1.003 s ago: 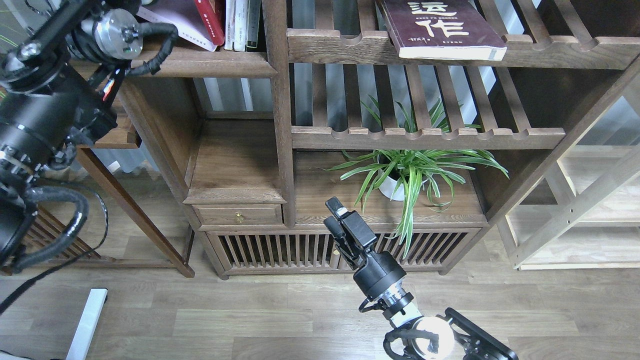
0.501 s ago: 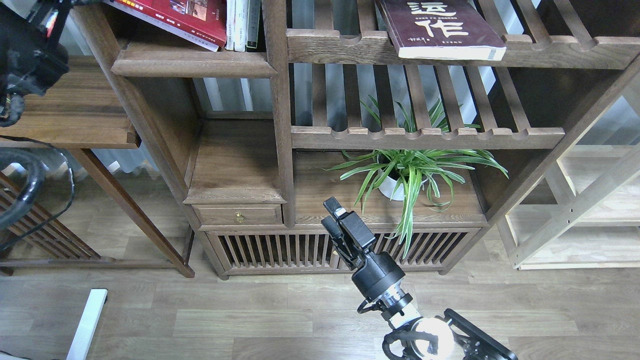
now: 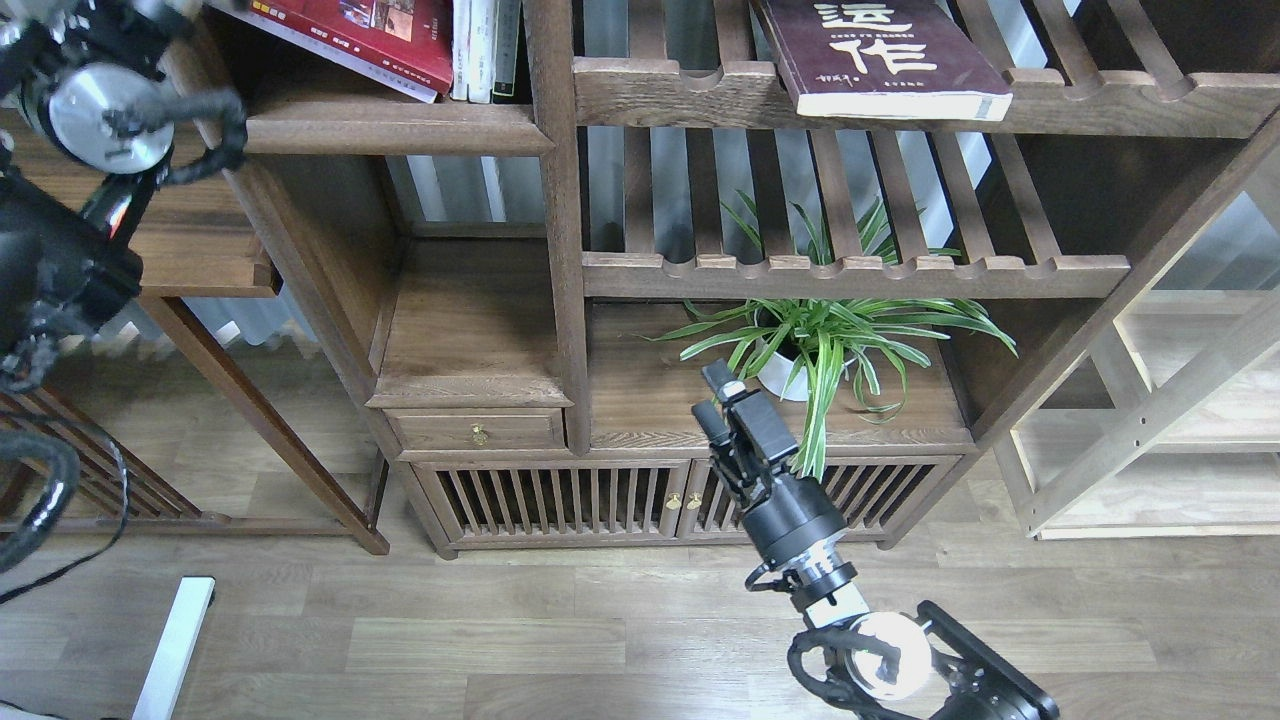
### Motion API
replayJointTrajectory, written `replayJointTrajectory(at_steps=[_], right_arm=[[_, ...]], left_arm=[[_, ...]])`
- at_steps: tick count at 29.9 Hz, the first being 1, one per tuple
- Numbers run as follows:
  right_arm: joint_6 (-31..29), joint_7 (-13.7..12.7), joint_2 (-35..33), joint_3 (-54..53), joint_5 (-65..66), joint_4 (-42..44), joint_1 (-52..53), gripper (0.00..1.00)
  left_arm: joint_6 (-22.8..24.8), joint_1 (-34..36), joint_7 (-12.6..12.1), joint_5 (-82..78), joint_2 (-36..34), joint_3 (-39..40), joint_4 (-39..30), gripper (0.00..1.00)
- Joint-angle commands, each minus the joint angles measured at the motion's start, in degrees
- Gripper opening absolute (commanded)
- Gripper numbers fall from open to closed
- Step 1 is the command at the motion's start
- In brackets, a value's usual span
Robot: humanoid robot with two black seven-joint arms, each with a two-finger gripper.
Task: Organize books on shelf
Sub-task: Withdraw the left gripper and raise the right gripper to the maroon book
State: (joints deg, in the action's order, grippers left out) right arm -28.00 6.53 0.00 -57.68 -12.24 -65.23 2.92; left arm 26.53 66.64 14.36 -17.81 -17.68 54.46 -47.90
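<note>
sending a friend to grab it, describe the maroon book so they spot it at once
Start at the dark wooden bookcase and go to its top slatted rack on the right. The maroon book lies there, its corner overhanging the front rail, the only one with big cream characters.

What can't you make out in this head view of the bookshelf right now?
- Left end effector: beyond the top-left edge of the head view; only the left arm's thick black joints show.
- Red paperback with yellow title: cut off by the top edge, so its full cover is unseen.
- Maroon paperback with big cream characters: its upper part is cut off by the top edge.
</note>
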Motion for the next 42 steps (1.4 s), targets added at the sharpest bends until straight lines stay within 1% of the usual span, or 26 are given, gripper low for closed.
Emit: replayJointTrajectory(at_steps=[1, 4, 6, 7, 10, 13, 16, 21, 23, 25, 27, 29, 31, 33, 36, 42], right_arm=[[0.0, 0.1, 0.0, -3.4, -0.1, -0.2, 0.0, 0.91], [0.0, 0.1, 0.0, -5.7, -0.2, -1.0, -2.6, 0.91], [0.0, 0.1, 0.0, -6.8, -0.2, -1.0, -3.4, 0.91], [0.0, 0.1, 0.0, -7.3, -0.2, -1.2, -3.6, 0.91], [0.0, 0.0, 0.0, -7.4, -0.2, -2.4, -3.9, 0.91], [0.0, -0.1, 0.0, -7.5, -0.2, -2.9, -4.0, 0.90], [0.0, -0.1, 0.0, -8.3, -0.2, -3.5, -3.4, 0.90], [0.0, -0.1, 0.0, -9.6, -0.2, -4.2, -1.4, 0.89], [0.0, -0.1, 0.0, -10.6, -0.2, -4.2, 0.3, 0.87], [0.0, -0.1, 0.0, -12.6, -0.2, -4.3, 2.3, 0.87], [0.0, -0.1, 0.0, -14.7, -0.2, -4.2, 4.6, 0.87], [0.3, 0.0, 0.0, -16.5, -0.3, -4.2, 6.5, 0.88], [2.1, 0.0, 0.0, -17.7, -0.4, -4.2, 8.4, 0.88], [3.6, -0.1, 0.0, -18.5, -0.4, -4.2, 9.8, 0.88], [5.2, 0.0, 0.0, -18.7, -0.4, -4.2, 11.9, 0.87], [10.2, 0.0, 0.0, -20.4, -0.4, -4.2, 15.6, 0.87]], left_arm=[[1.5, -3.9, 1.5, 5.9, 0.2, 2.7, -0.9, 0.99], [1.5, -8.2, 1.2, 15.4, 0.4, 3.7, -4.5, 0.99], [1.5, -10.5, 1.2, 18.6, 0.0, 4.3, -7.3, 0.99], [1.5, -12.1, 1.3, 19.6, -0.4, 4.6, -9.8, 0.99], [1.5, -18.6, 0.7, 19.9, -2.1, 5.8, -18.9, 0.99], [1.5, -24.3, 0.5, 19.9, -2.2, 6.4, -25.8, 0.99], [1.5, -27.8, 0.3, 20.0, -2.4, 7.5, -31.1, 0.99], [1.5, -35.0, 0.1, 19.7, -4.0, 7.1, -37.7, 0.99], [1.5, -37.8, -0.8, 19.7, -4.5, 6.9, -39.6, 0.99], [1.5, -39.8, -2.0, 19.7, -4.4, 6.7, -40.4, 0.99], [1.5, -42.1, -4.1, 19.6, -4.4, 6.0, -40.6, 0.99], [1.5, -44.4, -7.1, 19.5, -4.1, 5.0, -40.7, 0.99], [1.5, -46.1, -10.0, 19.5, -3.9, 4.4, -40.7, 0.98], [1.5, -46.9, -11.6, 19.5, -3.4, 4.0, -40.6, 0.98], [1.5, -47.2, -13.0, 19.4, -3.3, 2.0, -40.1, 0.97], [1.5, -47.2, -13.0, 19.1, -1.7, -1.5, -38.1, 0.95]])
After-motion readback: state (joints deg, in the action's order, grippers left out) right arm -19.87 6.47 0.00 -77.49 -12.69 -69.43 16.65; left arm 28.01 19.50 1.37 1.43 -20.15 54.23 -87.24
